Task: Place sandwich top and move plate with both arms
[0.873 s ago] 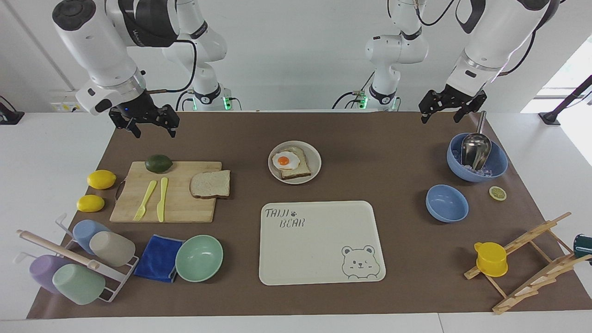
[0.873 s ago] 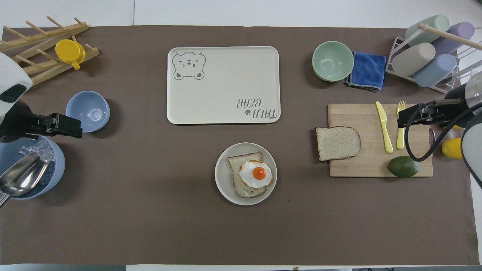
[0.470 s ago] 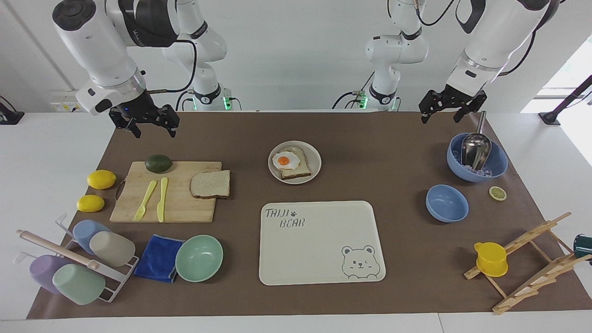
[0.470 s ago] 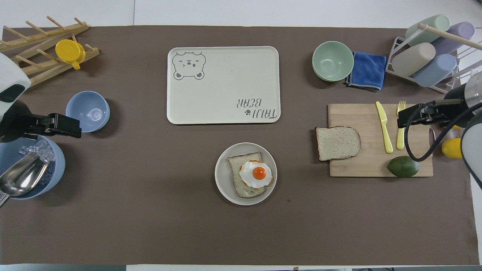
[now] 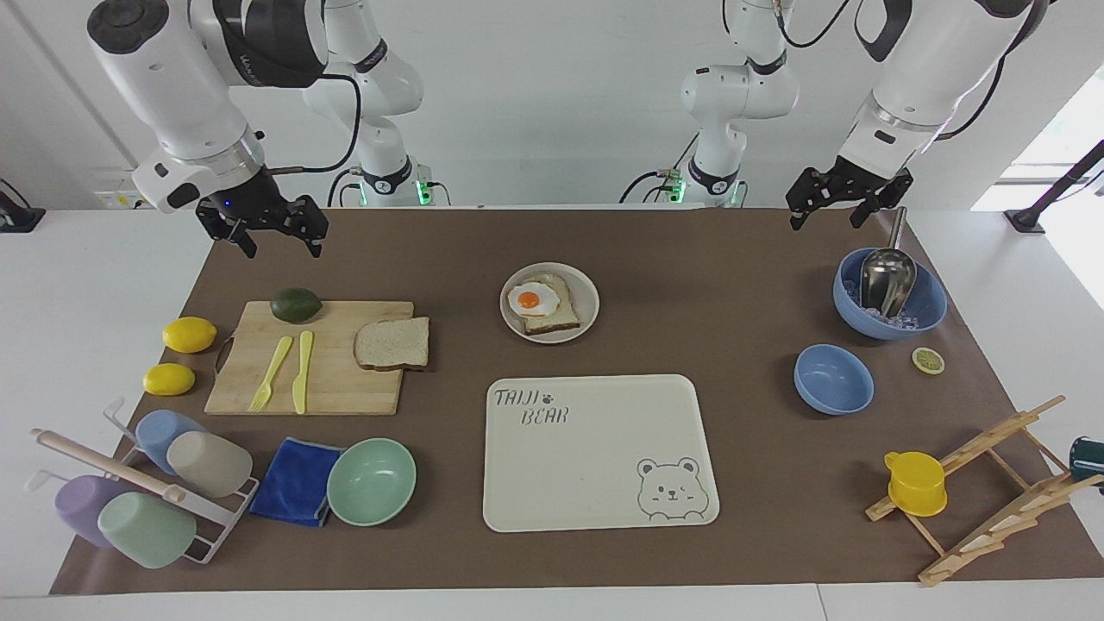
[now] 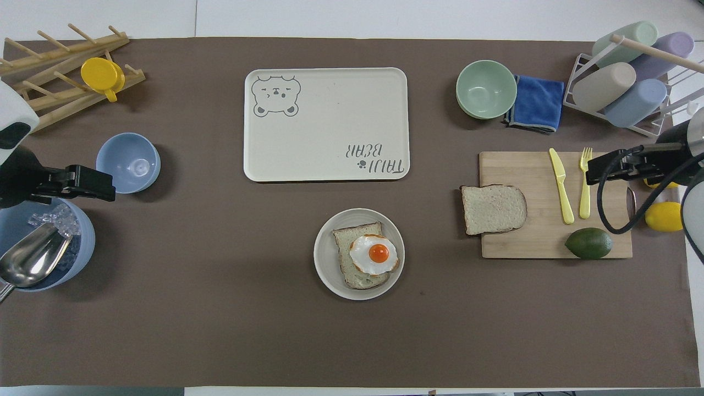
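Note:
The sandwich top (image 5: 392, 343) is a plain bread slice lying on the wooden cutting board (image 5: 345, 388); it also shows in the overhead view (image 6: 493, 209). The plate (image 5: 589, 297) stands mid-table and holds an egg-topped bread slice (image 5: 539, 304); the overhead view shows the plate (image 6: 325, 267) too. My right gripper (image 5: 285, 248) is open and empty, raised over the board's end by the avocado (image 5: 296, 304); overhead it (image 6: 597, 173) is over the fork. My left gripper (image 5: 825, 220) is open and empty, raised over the bowl of ice (image 5: 927, 310), as seen overhead (image 6: 104, 190).
The bear tray (image 5: 595, 509) lies farther from the robots than the plate. On the board are a yellow knife (image 5: 301, 371) and fork (image 5: 272, 373). Two lemons (image 5: 189, 334), a mint bowl (image 5: 371, 481), blue cloth, cup rack, small blue bowl (image 5: 832, 378) and wooden rack stand around.
Both grippers have drifted slightly outward toward their own ends of the table. The sandwich top and the plate have not moved.

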Robot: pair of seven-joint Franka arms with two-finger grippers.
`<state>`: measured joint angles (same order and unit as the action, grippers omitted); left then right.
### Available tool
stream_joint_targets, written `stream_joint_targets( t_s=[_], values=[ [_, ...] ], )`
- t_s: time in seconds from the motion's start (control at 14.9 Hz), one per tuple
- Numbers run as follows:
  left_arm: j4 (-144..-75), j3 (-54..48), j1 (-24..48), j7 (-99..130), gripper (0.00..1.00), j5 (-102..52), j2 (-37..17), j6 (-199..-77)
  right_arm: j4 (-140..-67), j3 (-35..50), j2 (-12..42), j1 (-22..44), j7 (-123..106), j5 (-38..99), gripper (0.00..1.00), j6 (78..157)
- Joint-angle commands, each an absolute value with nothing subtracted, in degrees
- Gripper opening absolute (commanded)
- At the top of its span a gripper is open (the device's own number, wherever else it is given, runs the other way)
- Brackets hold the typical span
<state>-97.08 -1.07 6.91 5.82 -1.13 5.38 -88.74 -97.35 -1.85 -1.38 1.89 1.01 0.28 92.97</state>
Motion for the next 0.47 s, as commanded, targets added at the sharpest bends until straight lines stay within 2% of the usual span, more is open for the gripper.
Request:
stream_joint_targets(
  t_s=[0.0, 0.2, 0.4],
  values=[
    [-98.7, -1.2, 6.5, 6.4, 1.0, -0.9, 6.9, -89.7, -101.3, -0.9, -3.1, 1.8, -0.9, -1.6, 1.0, 99.0],
    [-98.7, -1.2, 6.5, 6.3, 1.0, -0.9, 6.9, -89.7, -101.6, -0.8, 0.8, 5.2, 3.5, -11.5, 1.0, 98.5],
    [-98.7, -1.2, 6.5, 6.3, 1.0, -0.9, 6.9, -89.7, -100.9, -0.8, 6.6, 14.2, 9.2, -21.9, 1.0, 98.0]
  ],
)
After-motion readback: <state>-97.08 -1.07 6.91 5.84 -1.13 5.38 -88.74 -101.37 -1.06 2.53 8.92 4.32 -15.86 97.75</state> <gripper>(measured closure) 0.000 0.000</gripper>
